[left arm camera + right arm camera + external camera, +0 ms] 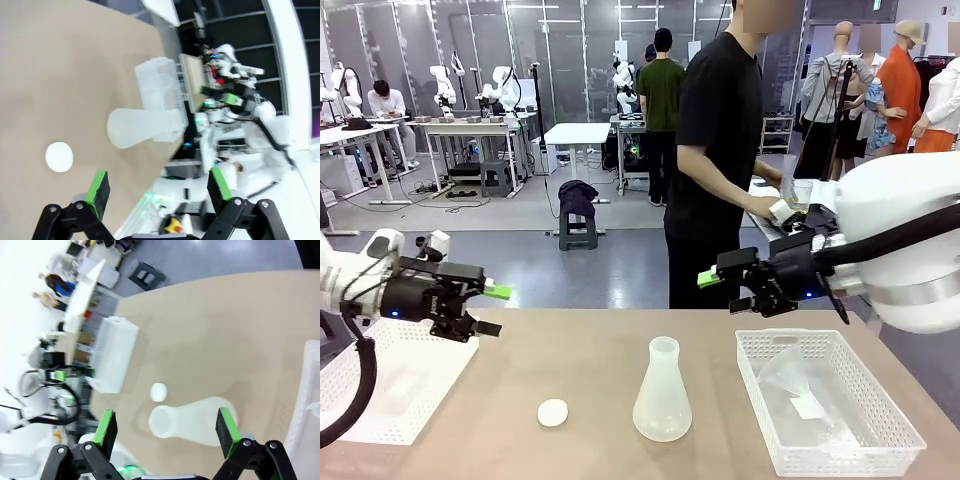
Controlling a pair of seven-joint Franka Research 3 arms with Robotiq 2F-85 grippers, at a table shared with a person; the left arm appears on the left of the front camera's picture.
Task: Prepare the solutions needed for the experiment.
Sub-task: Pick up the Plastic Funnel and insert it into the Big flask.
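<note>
Preparation looks barely begun. Both arms hover above the worktop (570, 350), one at each side of the front view. The left gripper (492, 310) and the right gripper (720, 292) have their fingers spread wide apart and hold nothing.

The conical flask (662, 395) stands upright at lower centre. It is frosted and translucent, with a broad base tapering to a narrow, open neck. Its wall shows no tint, so I judge it empty. A small, flat, round white cap (552, 412) lies just left of it, apart from it.

At lower right sits a white lattice-walled plastic basket (905, 435) holding a clear, glossy item (800, 390). Whether that is a bag or a vessel I cannot tell. A second white basket (400, 385) sits at lower left under the left arm.

The person (720, 120) stands at the far edge, turned to the picture's right, hands (775, 208) busy at something pale. Whether that is the solution is too small to tell, so I cannot place the liquid anywhere for certain.

The next move probably calls for one gripper to come down on the flask's slim neck. That surface is smooth and likely slippery, so the fingers should close squarely and keep the flask upright while liquid is brought to it.
</note>
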